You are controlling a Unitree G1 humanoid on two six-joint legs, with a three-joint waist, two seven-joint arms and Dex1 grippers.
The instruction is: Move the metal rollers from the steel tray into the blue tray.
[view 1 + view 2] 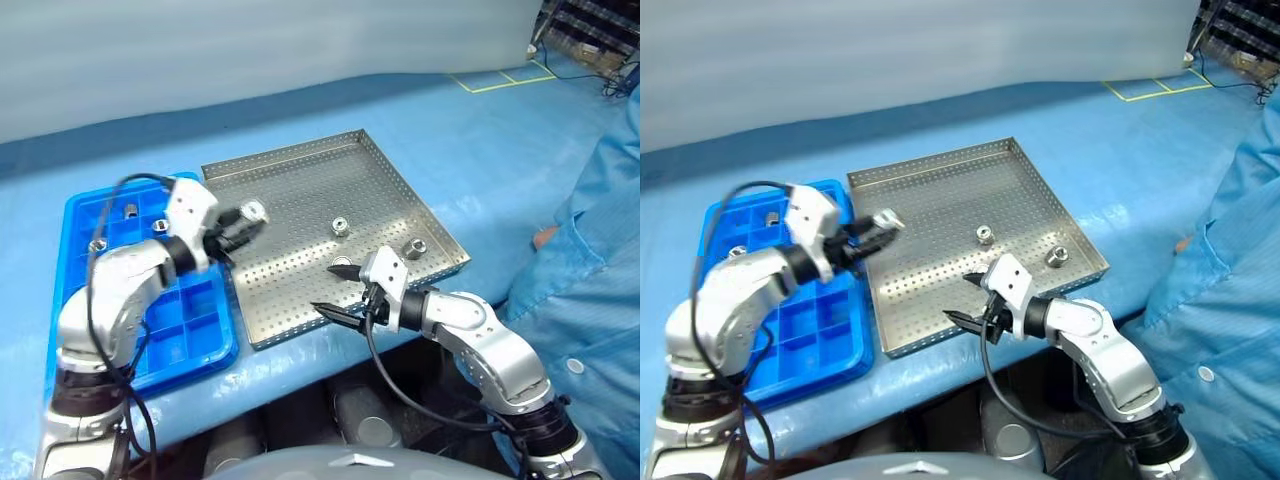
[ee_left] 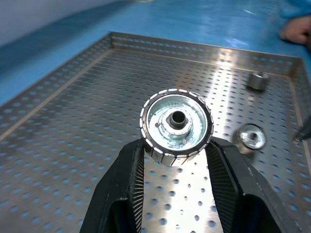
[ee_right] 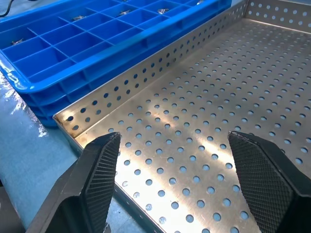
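Observation:
My left gripper [image 1: 248, 216] is shut on a metal roller [image 2: 176, 127], a shiny ribbed disc with a centre hole, held above the left part of the steel tray [image 1: 300, 190], close to the blue tray [image 1: 190, 345]. Three more metal rollers [image 1: 341, 226] [image 1: 415, 247] sit on the steel tray's perforated floor toward its right side. Several rollers [image 1: 130, 210] [image 1: 160, 227] [image 1: 97, 244] lie in the blue tray's compartments. My right gripper [image 1: 338, 290] hangs open and empty over the steel tray's near edge.
A person in blue clothing [image 1: 595, 220] stands at the right, one hand [image 1: 545, 237] by the table edge. Both trays rest on a blue-covered table. Yellow lines on the table show at the far right.

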